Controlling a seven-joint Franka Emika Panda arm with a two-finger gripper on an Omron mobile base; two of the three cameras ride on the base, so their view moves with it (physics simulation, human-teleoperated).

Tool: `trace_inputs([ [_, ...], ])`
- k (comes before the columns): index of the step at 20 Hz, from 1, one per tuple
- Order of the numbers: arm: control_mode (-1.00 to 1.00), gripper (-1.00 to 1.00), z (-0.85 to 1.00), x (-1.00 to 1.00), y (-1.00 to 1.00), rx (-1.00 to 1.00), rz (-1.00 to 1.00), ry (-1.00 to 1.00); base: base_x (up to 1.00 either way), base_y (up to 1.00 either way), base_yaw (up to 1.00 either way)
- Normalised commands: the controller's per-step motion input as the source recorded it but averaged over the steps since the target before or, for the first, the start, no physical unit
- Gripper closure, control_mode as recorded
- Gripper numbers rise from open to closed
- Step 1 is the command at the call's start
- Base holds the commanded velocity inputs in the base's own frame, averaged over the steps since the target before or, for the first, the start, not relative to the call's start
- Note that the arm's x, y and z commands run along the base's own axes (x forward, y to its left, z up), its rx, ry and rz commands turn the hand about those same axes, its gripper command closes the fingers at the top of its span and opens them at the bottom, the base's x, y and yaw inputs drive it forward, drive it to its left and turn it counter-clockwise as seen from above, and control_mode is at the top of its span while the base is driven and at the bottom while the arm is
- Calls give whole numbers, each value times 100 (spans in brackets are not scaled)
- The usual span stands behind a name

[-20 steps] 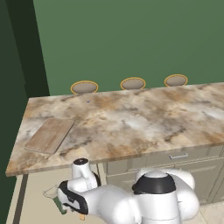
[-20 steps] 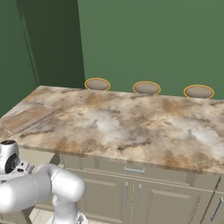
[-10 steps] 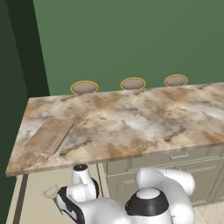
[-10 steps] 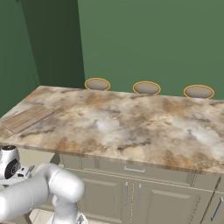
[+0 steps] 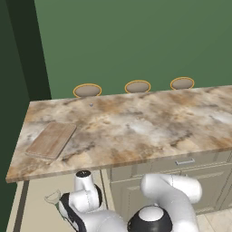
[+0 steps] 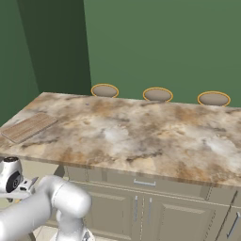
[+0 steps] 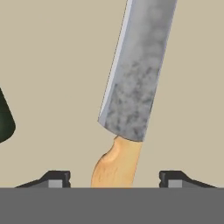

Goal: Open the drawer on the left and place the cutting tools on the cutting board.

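Hand view showed the gripper (image 7: 113, 179) spread open, fingertips either side of the orange-handled, blue-grey-bladed knife (image 7: 131, 87) lying on the pale beige drawer floor (image 7: 52, 65); the dark-green tool handle (image 7: 5, 118) lay nearby.

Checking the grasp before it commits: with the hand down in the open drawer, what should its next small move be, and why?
Probably close the gripper: the knife handle lies between its two open fingertips, inside the drawer.
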Motion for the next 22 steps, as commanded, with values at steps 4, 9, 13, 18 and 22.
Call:
trace_inputs([
  [4,-100,100,10,-37,0,1,0,-9,0,0,0],
  [9,-100,100,60,-81,0,8,-2,-27,0,0,0],
  [13,-100,100,100,-56,0,11,-9,-34,0,0,0],
  [18,-100,100,100,-22,0,10,-17,-25,0,0,0],
  [22,-100,100,100,16,-6,10,-25,-21,0,0,0],
])
